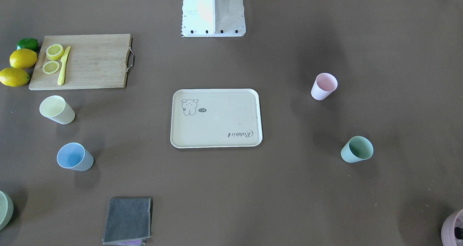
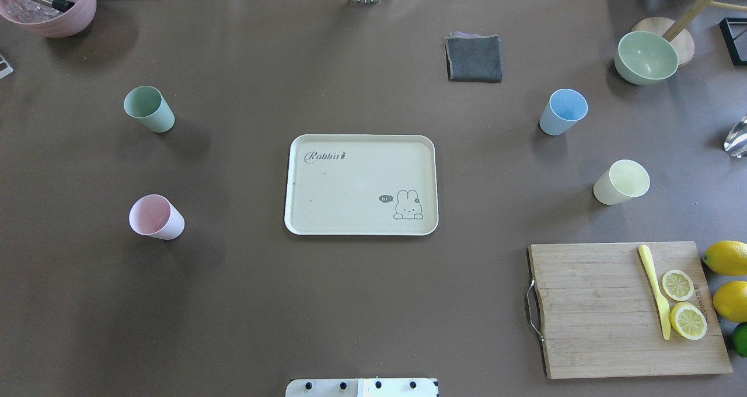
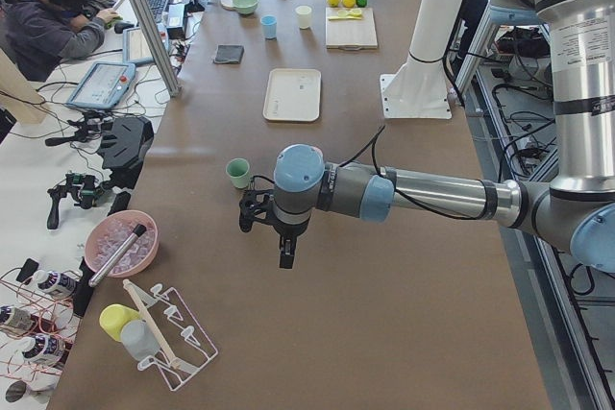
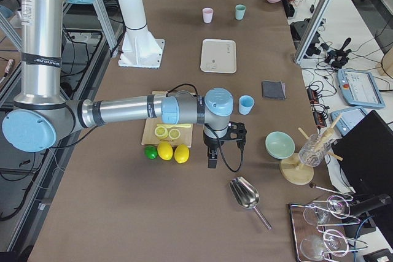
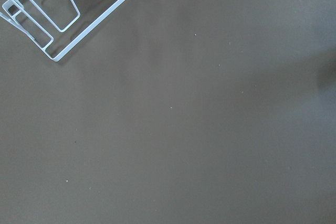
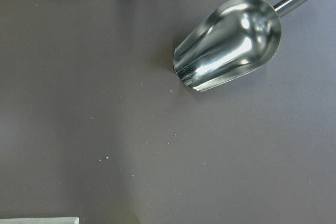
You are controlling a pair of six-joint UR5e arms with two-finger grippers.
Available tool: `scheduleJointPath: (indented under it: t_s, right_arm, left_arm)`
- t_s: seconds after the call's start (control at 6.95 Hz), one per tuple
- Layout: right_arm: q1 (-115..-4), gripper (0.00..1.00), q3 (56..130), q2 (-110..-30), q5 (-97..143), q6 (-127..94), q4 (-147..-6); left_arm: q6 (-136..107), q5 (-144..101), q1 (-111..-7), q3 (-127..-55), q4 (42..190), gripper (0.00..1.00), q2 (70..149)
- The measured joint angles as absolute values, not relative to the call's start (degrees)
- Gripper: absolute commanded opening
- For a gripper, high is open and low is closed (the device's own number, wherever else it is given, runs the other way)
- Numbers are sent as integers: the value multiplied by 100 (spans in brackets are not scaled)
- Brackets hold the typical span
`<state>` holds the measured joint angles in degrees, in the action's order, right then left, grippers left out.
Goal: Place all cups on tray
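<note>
The cream tray (image 2: 356,181) lies bare at the table's middle. All the cups stand upright on the table, apart from the tray. The mint green cup (image 2: 149,109) and the pale pink cup (image 2: 156,216) are on its left. The light blue cup (image 2: 562,111) and the pale yellow cup (image 2: 621,181) are on its right. My left gripper (image 3: 285,256) shows only in the exterior left view, hanging over bare table beyond the mint cup (image 3: 238,172). My right gripper (image 4: 212,162) shows only in the exterior right view, beside the lemons. I cannot tell whether either is open or shut.
A wooden cutting board (image 2: 595,309) with lemon slices and a yellow knife (image 2: 655,289) lies near right, lemons (image 2: 726,258) beside it. A grey cloth (image 2: 474,58), a green bowl (image 2: 645,56) and a pink bowl (image 2: 49,3) stand far. A metal scoop (image 6: 231,40) and a wire rack (image 5: 58,14) lie at the ends.
</note>
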<state>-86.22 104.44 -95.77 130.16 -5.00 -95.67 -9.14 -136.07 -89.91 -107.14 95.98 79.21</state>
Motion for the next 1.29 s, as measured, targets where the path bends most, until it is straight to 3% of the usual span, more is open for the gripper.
scheduleJointPath:
  t_s: [0.29,0.72,1.29]
  right_arm:
    - [-8622,100,10549,-9519,13022,-503,-9318]
    - [-8616,100,10586,-9521,13049,-936,-7515]
    - [-8536,100,10589,-9064,13489,-1296,-7237]
  left_arm:
    - [-873,-13602,-9003,-10809,9606,99,7876]
    - [-855,-13606,-9016,-10897,9615,99,7952]
    - [-945,-13499,-9040,-10482,9994,99,8999]
